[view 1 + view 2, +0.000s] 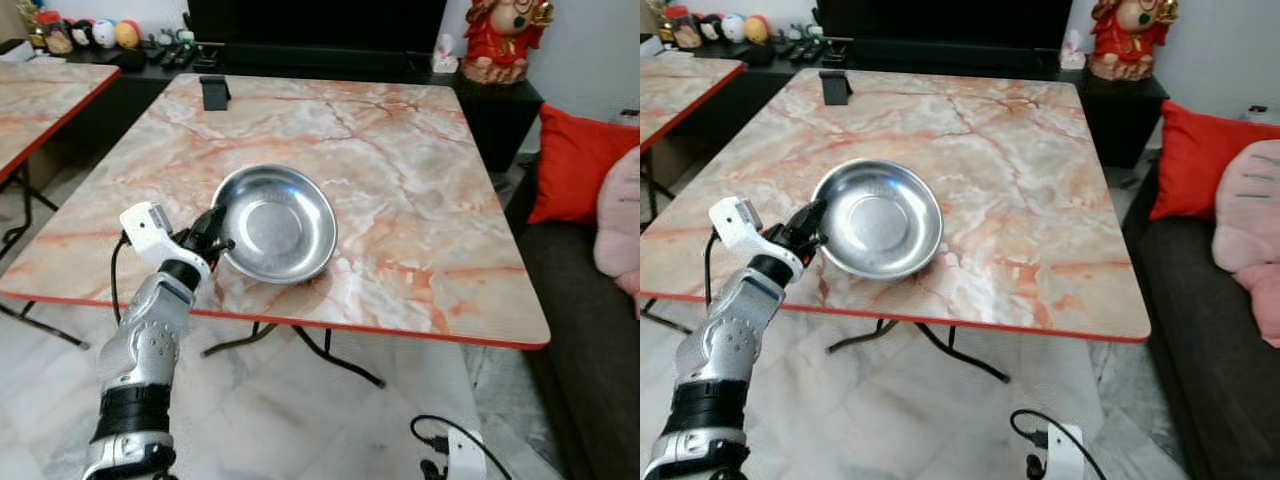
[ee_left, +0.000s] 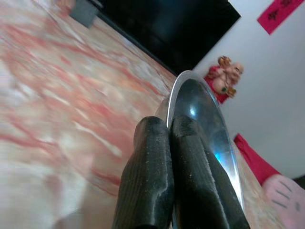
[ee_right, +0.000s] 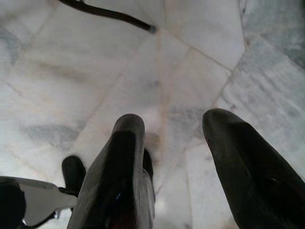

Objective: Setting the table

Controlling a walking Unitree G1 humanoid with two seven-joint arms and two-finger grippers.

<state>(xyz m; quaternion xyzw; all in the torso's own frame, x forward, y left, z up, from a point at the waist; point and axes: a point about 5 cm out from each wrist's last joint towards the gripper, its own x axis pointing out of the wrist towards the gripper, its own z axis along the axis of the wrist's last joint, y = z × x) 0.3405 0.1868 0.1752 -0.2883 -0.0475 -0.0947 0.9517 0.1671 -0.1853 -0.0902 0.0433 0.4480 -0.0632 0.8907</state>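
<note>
Left eye view: left hand (image 1: 218,232) pinches one steel bowl's (image 1: 280,222) rim; right hand (image 3: 174,138) open.

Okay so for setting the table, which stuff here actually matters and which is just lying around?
Part of the job:
steel bowl, rim pinched by the left gripper
marble table

Just lying about:
black phone stand
red figurine
red cushion
right gripper, open over the floor

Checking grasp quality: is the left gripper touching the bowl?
Touching. The left wrist view shows the left gripper with its fingers shut on the bowl rim, one each side.
</note>
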